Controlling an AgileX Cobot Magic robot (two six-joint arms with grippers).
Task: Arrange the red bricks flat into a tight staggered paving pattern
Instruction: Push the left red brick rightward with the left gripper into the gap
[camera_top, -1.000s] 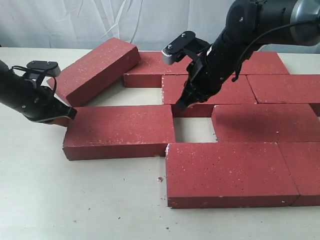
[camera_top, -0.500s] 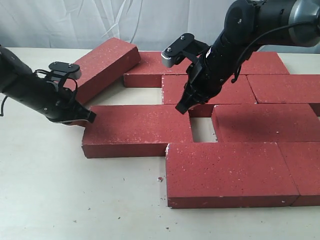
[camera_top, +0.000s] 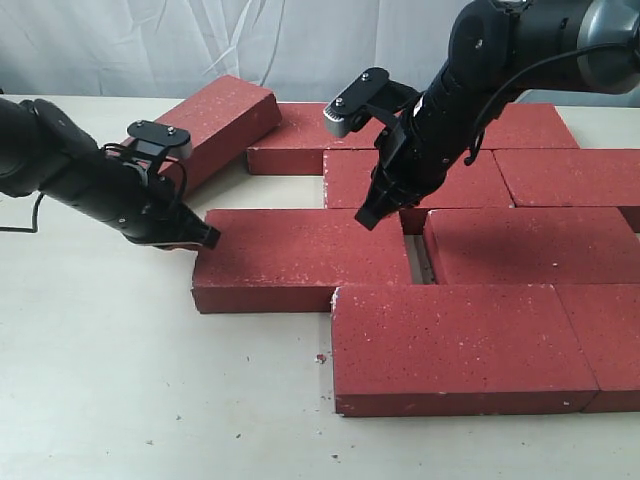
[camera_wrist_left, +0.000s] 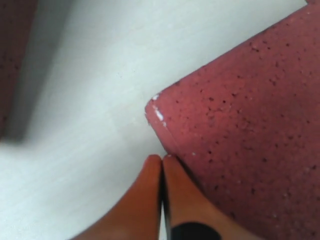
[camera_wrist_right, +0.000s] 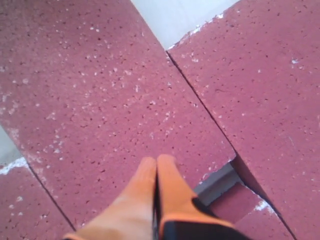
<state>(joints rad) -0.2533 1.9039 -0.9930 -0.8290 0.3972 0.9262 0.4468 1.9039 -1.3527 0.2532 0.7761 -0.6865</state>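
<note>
Nine red bricks lie on the tabletop in the exterior view, most of them bedded in offset rows at the right. One loose brick sits in the middle row with its long axis running left to right. A narrow slot separates its right end from the neighbouring brick. The left gripper is clenched on nothing, tip against the loose brick's back-left corner. The brick lies to the right of this gripper, so a push along the long axis would probably close the slot. The left arm is nearer the free end. The right gripper is also clenched and empty, tip down at the loose brick's back edge near its right end. An angled brick at the back left is skewed out of line.

Left wrist view: the left gripper shows two orange fingertips pressed together, touching the side of the loose brick just beside its rounded, white-chipped corner. The brick face is gritty and dark-speckled. The tabletop is smooth and pale.

Right wrist view: the right gripper is closed and empty above a broad brick face flecked with white. Tight straight seams divide the bricks. A small open pocket shows beside the tip.
</note>
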